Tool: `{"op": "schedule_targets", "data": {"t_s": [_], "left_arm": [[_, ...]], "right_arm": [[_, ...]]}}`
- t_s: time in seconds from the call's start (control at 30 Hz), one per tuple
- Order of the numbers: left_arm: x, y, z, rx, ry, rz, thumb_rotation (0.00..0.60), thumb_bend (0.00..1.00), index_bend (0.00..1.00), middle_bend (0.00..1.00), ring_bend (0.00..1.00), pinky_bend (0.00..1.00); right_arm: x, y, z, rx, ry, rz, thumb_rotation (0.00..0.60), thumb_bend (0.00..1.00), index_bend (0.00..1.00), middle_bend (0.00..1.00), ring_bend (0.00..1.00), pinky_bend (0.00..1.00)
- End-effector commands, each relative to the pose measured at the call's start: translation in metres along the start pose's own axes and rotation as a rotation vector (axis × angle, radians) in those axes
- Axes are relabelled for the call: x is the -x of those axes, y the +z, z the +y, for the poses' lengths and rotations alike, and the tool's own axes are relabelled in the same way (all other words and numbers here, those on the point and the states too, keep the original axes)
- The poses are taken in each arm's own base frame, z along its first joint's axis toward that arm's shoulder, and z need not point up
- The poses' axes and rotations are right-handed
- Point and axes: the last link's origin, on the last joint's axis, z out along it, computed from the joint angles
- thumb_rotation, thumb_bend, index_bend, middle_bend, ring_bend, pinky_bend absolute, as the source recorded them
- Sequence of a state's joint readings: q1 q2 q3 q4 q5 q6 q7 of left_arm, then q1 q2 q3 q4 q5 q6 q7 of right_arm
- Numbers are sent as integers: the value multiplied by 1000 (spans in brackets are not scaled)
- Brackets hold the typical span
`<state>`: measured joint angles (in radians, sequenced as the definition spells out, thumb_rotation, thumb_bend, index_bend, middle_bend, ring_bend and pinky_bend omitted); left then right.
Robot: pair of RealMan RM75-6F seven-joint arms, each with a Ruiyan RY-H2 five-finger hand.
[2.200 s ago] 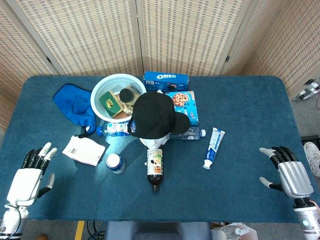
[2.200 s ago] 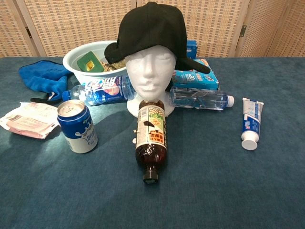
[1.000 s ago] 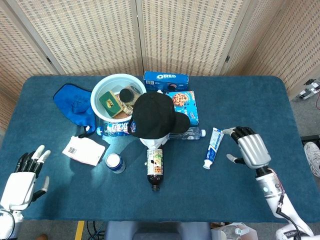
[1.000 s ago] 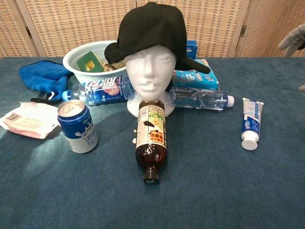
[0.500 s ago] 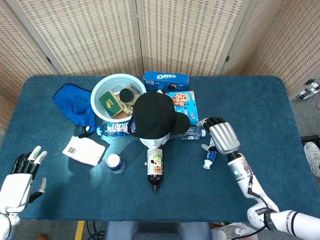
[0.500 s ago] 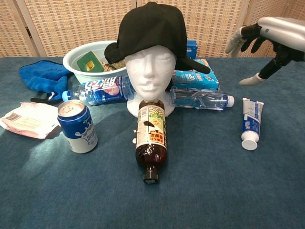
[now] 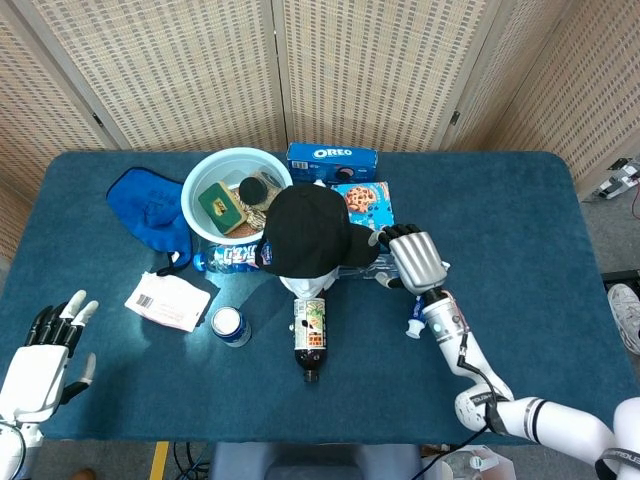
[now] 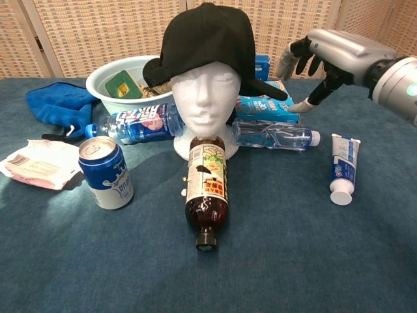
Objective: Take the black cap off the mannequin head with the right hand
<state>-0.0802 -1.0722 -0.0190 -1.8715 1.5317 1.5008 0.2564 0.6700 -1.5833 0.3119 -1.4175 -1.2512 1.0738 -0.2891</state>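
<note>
Black fabric baseball cap sits on the white foam mannequin head, mid-table on the dark blue felt table top. Brim points to the 3 o'clock side in chest view, angled down.

Right hand, silver shell with black fingers, hovers at 3 o'clock of the cap in head view, just beside the brim tip. Fingers spread and slightly curled, nothing in them. Not touching the cap as far as chest view shows; there's a gap between fingertips and brim.

Left hand, white with black fingers, is at 8 o'clock near the table's front corner, fingers apart, released, holding nothing. Not in chest view.

Around the head, head view clock:
- 6 o'clock: dark glass bottle with yellow-green label lying down, cap end toward the camera, base touching the head's stand.
- 3 o'clock: clear plastic water bottle lying flat under the right hand; white and blue toothpaste tube further out.
- 1 o'clock: blue cookie box flat, blue Oreo box behind it.
- 11 o'clock: pale round plastic basin with a green packet and other bits inside.
- 9 o'clock: blue-labelled plastic drink bottle on its side.
- 8 o'clock: blue and white drink can upright, white flat packet beside it.
- 10 o'clock: blue cloth, crumpled.
</note>
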Motion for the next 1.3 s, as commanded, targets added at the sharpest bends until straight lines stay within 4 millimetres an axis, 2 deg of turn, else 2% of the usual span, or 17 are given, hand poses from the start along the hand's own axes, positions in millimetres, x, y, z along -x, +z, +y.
{"op": "schedule_targets", "data": {"t_s": [0.03,0.27,0.57,0.8,1.07,1.3], "left_arm": [[0,0,1,2,0,-2,600,486,79,0,2,0],[1,1,0,3,3,-5,600,485,79,0,2,0],[0,1,0,4,4,-5,600,485,79,0,2,0],[-1,3,0,7,5,-4,600,485,79,0,2,0],[-1,2,-2,3,5,-1,600,486,79,0,2,0],[-1,1,-2,3,4,1,600,486,79,0,3,0]], "right_arm": [[7,9,-7,-3,-2,-6,600,85,423,390,325,360],[17,19,-14,-9,2,19,600,112,431,406,342,362],[22,27,-14,9,34,70,600,151,458,437,369,367],[23,30,-15,6,54,115,600,296,502,465,391,384],[22,32,-15,-20,44,156,600,570,593,480,392,411],[8,39,-17,-25,60,235,600,645,651,517,403,412]]}}
